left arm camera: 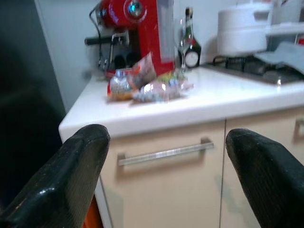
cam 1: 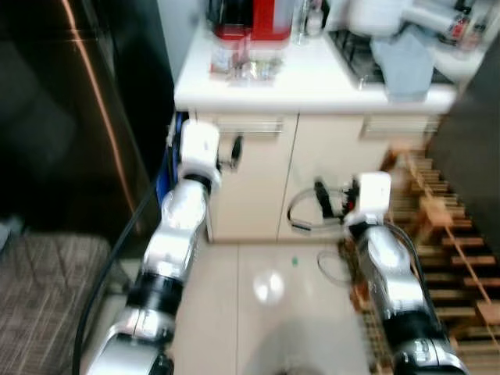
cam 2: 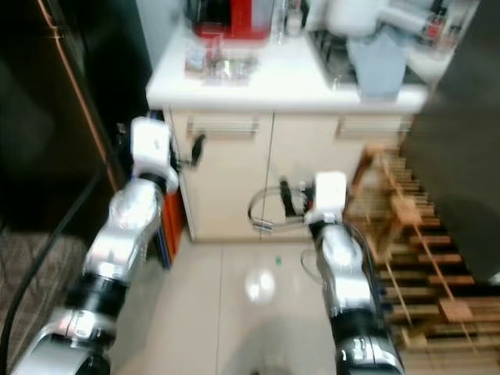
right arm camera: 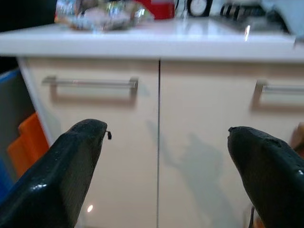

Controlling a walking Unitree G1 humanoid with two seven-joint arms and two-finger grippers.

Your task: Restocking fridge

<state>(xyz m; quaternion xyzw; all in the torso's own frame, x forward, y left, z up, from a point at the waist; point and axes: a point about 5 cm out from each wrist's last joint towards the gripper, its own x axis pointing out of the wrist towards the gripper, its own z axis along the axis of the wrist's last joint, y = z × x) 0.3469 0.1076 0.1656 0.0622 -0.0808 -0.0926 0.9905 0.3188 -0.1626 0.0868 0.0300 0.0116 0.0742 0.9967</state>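
A dark fridge (cam 1: 70, 117) stands at the left, beside a white counter (cam 1: 312, 86). Several shiny food packets (cam 1: 244, 69) lie on the counter in front of a red coffee machine (cam 1: 254, 17); the left wrist view shows the packets (left arm camera: 142, 85) too. My left gripper (cam 1: 233, 152) is raised in front of the left cabinet door (cam 1: 250, 180), open and empty, its fingers (left arm camera: 71, 180) wide apart. My right gripper (cam 1: 332, 199) hangs lower in front of the right cabinet door, also open with nothing between its fingers (right arm camera: 71, 166).
A wooden slatted rack (cam 1: 441, 226) stands close on the right. Cables (cam 1: 301, 215) loop near the cabinet base. A stove top (cam 1: 355, 51), a blue cloth (cam 1: 402, 62), a white pot (left arm camera: 242, 28) and a bottle (left arm camera: 190, 45) sit on the counter. A mat (cam 1: 47, 273) lies at the left.
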